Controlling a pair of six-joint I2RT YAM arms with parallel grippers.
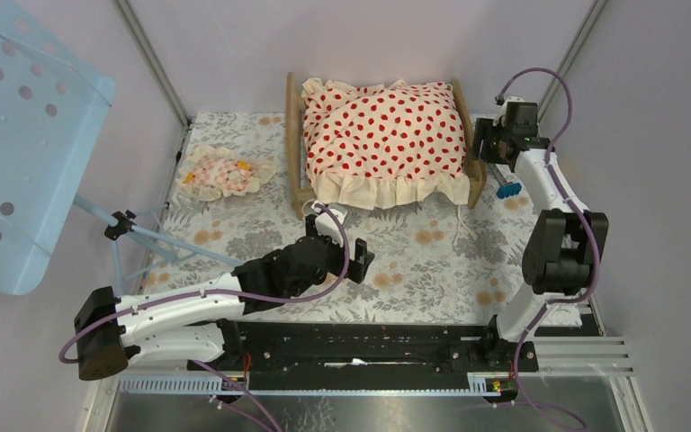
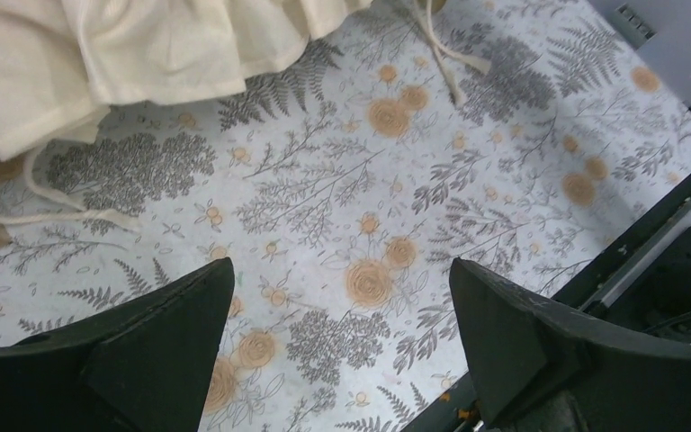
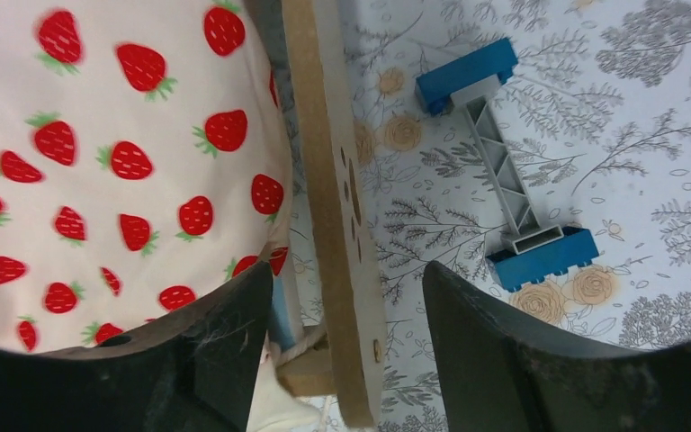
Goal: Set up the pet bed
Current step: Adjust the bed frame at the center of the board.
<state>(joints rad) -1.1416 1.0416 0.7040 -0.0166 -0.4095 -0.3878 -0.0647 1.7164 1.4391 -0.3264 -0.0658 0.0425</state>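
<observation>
The pet bed (image 1: 298,144) stands at the back of the floral mat, its light-wood frame almost wholly covered by a cream ruffled blanket (image 1: 385,135) with red strawberries. Its headboard (image 3: 324,180), with paw-print cutouts, is on the right end. My right gripper (image 3: 346,274) is open and straddles that headboard's near corner, one finger on the blanket side and one outside, with a gap to the wood. A sliver of blue mattress (image 3: 281,315) shows under the blanket (image 3: 99,135). My left gripper (image 2: 342,270) hangs open over bare mat in front of the bed, holding nothing.
A small pink checked pillow (image 1: 225,173) lies on the mat left of the bed. A blue-and-white plastic piece (image 3: 504,162) lies right of the headboard. Cream cords (image 2: 54,211) trail from the blanket's ruffle (image 2: 144,45). A pale blue perforated stand (image 1: 18,135) leans at far left.
</observation>
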